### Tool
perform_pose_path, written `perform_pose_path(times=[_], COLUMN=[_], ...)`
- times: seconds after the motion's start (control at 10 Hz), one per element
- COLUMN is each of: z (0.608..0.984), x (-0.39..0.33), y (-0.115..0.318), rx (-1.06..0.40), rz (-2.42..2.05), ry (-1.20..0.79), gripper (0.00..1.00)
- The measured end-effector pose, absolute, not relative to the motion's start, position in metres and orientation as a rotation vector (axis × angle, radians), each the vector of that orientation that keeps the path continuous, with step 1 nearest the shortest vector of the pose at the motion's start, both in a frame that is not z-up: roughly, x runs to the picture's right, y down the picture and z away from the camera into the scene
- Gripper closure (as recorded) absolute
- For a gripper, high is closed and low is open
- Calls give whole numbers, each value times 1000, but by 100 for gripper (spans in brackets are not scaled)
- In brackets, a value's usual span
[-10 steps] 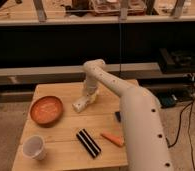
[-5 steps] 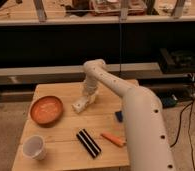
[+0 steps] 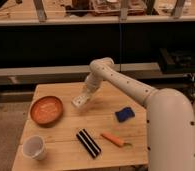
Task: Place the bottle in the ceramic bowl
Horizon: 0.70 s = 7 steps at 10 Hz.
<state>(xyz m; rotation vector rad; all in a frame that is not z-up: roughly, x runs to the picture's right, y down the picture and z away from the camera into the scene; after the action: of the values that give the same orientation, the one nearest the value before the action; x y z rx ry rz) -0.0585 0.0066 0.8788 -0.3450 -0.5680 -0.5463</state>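
A big white robot arm [image 3: 141, 95] reaches over a wooden table [image 3: 66, 95], and the round orange-brown ceramic bowl [image 3: 46, 109] near the table's left edge is a good thing to find your way by. The gripper [image 3: 86, 96] hangs just to the right of the bowl, a little farther back on the table. At the end of the gripper is the bottle [image 3: 80, 102], small and white, tilted so its low end points down toward the bowl. The bottle is beside the bowl and not inside it. It sits right at the tip of the gripper, but I cannot tell if the claw is squeezing it or has let go. In front of the bowl, near the table's front left corner, stands a white cup [image 3: 34, 147]. To the right of the bowl and nearer the front lies a black thing with white stripes [image 3: 88, 143]. Just past that is an orange carrot [image 3: 113, 139]. Farther right of the bowl, past the bottle, lies a small blue thing [image 3: 124, 114].
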Motion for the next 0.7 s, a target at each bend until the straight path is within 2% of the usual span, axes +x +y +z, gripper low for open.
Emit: perform_pose_path(times=[0.1,0.2,0.5,0.7], z=[872,854,820,804], x=[-60,-58,-72,-92], y=[1,-12,-34,-35], rx=[-301,-105,148,188], rz=[-541,-517,-530,-580], ry=[-585,-679,-828,-858], gripper=[100,100,100,100])
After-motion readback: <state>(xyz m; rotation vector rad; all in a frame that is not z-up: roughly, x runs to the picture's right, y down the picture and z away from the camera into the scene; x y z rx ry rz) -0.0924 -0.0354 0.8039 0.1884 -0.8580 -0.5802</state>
